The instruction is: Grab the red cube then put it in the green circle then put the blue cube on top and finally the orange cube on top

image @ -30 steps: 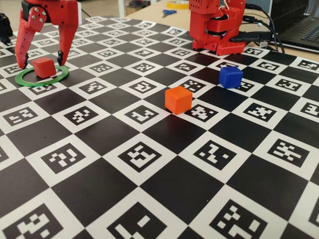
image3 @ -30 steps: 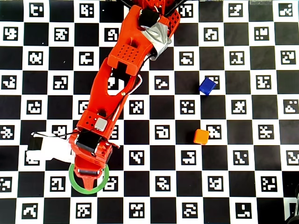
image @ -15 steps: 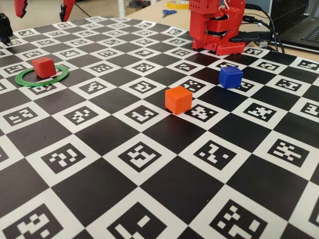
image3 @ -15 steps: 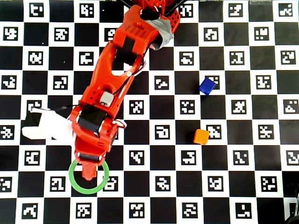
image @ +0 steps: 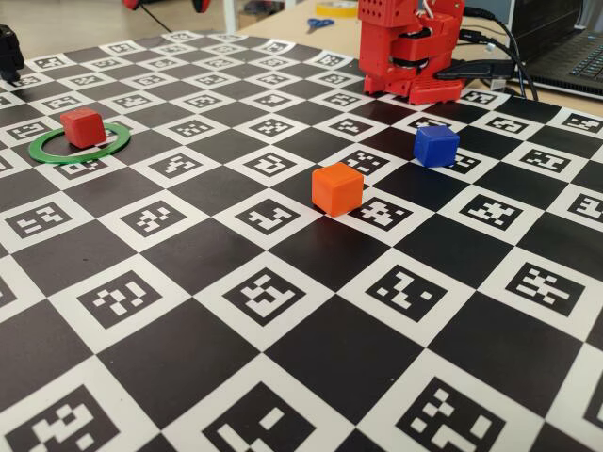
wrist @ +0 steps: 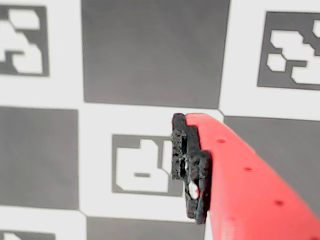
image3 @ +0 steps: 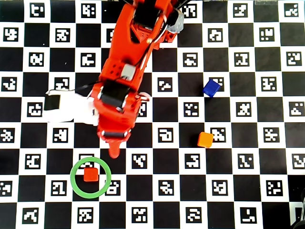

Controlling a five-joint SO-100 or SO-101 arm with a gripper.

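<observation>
Step 1 looks done: the small matte red cube (image3: 91, 174) sits inside the thin flat green ring (image3: 76, 188). The red two-finger gripper (image3: 114, 150) hangs above, its grip unreadable. Step 2 calls for reaching right to the small matte blue cube (image3: 211, 88).

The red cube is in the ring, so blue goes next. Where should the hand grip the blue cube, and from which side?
Come straight down on the blue cube and close on two opposite side faces. In the overhead view it sits turned against the board's squares, so I'd rotate the hand to match. Nothing crowds it.
</observation>
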